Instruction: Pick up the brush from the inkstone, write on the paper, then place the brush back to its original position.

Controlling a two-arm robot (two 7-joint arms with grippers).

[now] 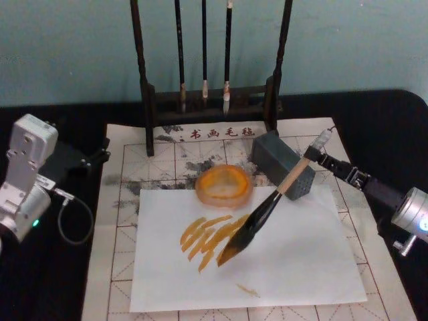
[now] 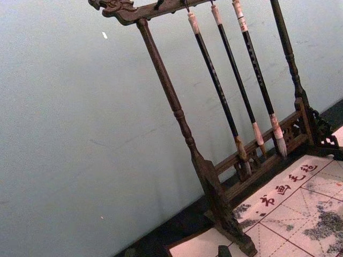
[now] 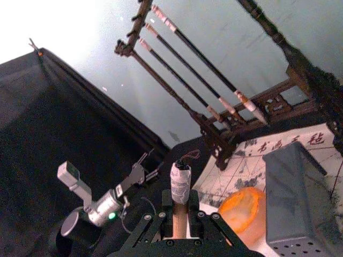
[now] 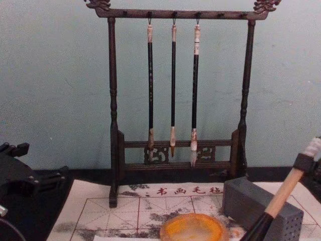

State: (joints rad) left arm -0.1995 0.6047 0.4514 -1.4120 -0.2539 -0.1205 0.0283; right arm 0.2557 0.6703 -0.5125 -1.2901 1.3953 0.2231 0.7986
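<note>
Several orange strokes (image 1: 207, 237) fan across the white sheet (image 1: 301, 267), on the near side of the inkstone (image 1: 225, 185). The sheet lies on the gridded paper (image 1: 127, 200).

At the right end of those strokes sits the bushy tip of the brush (image 1: 275, 197). It looks pressed to the sheet, nearer than the inkstone and a shade to its right.

From the tip the brush's long axis climbs away and to the right. It passes just right of the inkstone and crosses in front of the grey block (image 1: 284, 164). The bristles point down, toward the robot and its left; the whitish cap is the high, far end.

The right gripper (image 1: 311, 158) holds the brush just below that cap, right of the inkstone and a little beyond it. In the right wrist view its fingers (image 3: 199, 220) are closed narrow on the wooden handle.

I judge the writing step to be in hand. The return turns on one relation: the dish lies straight beyond the tip and close. The tip would have to rise and travel away from the robot straight toward the dish. The block beside that path is the thing to clear.

The left arm (image 1: 27, 174) is parked well left of the inkstone, so the right is the only one placed for this.

Behind the inkstone stands the rack (image 4: 113, 125) with three thin brushes (image 4: 173, 85) hanging.
</note>
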